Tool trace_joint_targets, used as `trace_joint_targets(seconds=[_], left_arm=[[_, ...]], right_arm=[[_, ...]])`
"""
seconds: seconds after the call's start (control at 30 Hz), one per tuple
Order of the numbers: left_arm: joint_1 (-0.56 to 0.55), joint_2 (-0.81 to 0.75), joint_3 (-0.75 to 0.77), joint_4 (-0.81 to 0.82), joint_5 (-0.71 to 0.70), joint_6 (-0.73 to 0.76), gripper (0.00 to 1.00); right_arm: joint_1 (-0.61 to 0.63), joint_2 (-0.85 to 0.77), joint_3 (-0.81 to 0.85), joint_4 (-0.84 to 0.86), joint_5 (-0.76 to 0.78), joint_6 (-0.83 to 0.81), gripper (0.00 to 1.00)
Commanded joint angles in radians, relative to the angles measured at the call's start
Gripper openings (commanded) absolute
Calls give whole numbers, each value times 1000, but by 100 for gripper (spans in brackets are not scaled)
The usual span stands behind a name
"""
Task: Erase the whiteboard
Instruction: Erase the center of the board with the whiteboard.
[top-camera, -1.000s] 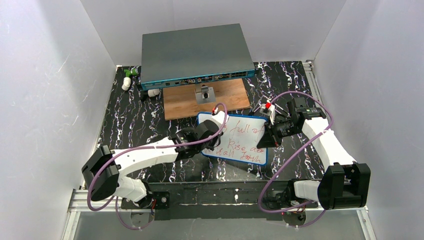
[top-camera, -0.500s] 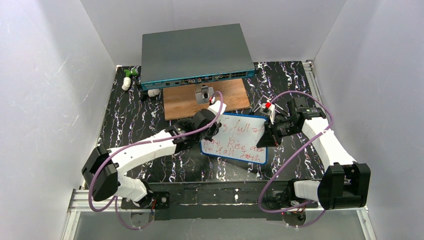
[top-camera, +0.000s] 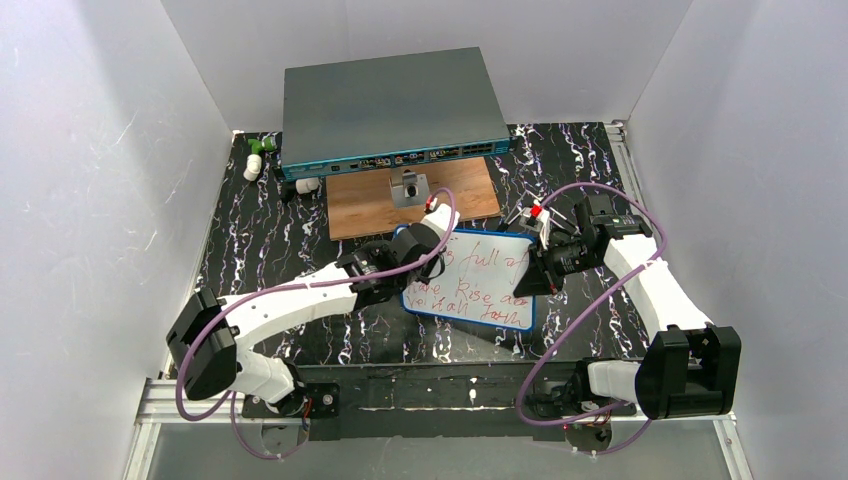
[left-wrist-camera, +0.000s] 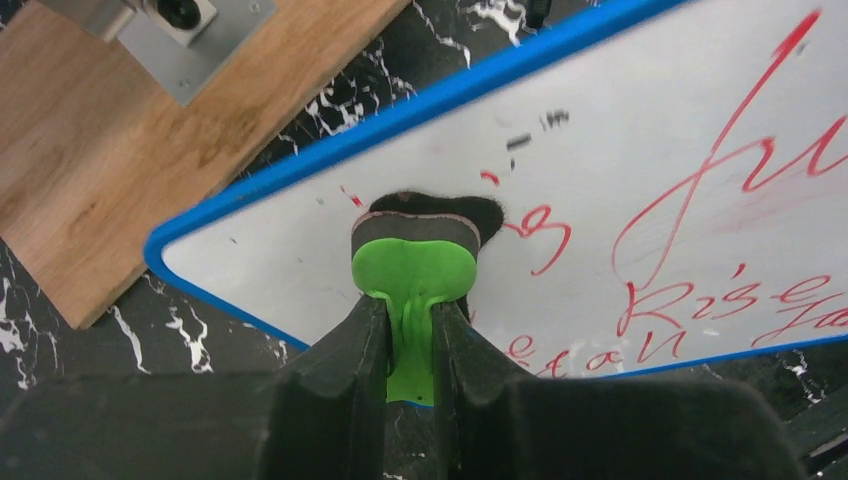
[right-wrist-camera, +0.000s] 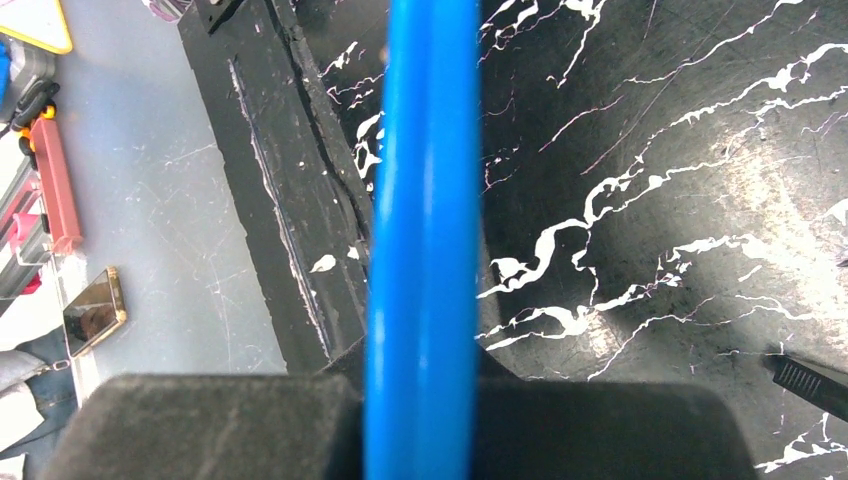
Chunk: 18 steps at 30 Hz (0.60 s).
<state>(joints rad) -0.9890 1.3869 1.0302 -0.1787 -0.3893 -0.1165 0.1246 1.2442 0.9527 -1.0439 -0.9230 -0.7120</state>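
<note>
1. The whiteboard (top-camera: 478, 290) lies mid-counter (top-camera: 260, 250), between the two arms, with red writing across most of it.
2. The right gripper (right-wrist-camera: 420, 390) is pinched on the board's blue right edge, likely to stop it sliding under the wiping (whether that edge is lifted I cannot tell).
3. The left gripper (left-wrist-camera: 410, 345) pinches a green eraser (left-wrist-camera: 413, 268), its dark felt pressed to the board's far-left corner, where the surface is mostly clean.
4. Beyond sit the wooden board (top-camera: 412, 198) and the grey switch box (top-camera: 390, 100), apart from the wiping.
</note>
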Motion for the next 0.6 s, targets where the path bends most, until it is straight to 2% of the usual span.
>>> trace_joint_targets(seconds=[0.0, 0.2, 0.57], left_arm=[[-14, 28, -83, -24, -80, -39, 0], [-14, 14, -98, -18, -85, -45, 0], [45, 39, 66, 3, -21, 24, 0]], right_arm=[[29, -19, 23, -69, -65, -83, 1], [31, -12, 21, -71, -65, -85, 1], [30, -20, 20, -70, -63, -85, 1]])
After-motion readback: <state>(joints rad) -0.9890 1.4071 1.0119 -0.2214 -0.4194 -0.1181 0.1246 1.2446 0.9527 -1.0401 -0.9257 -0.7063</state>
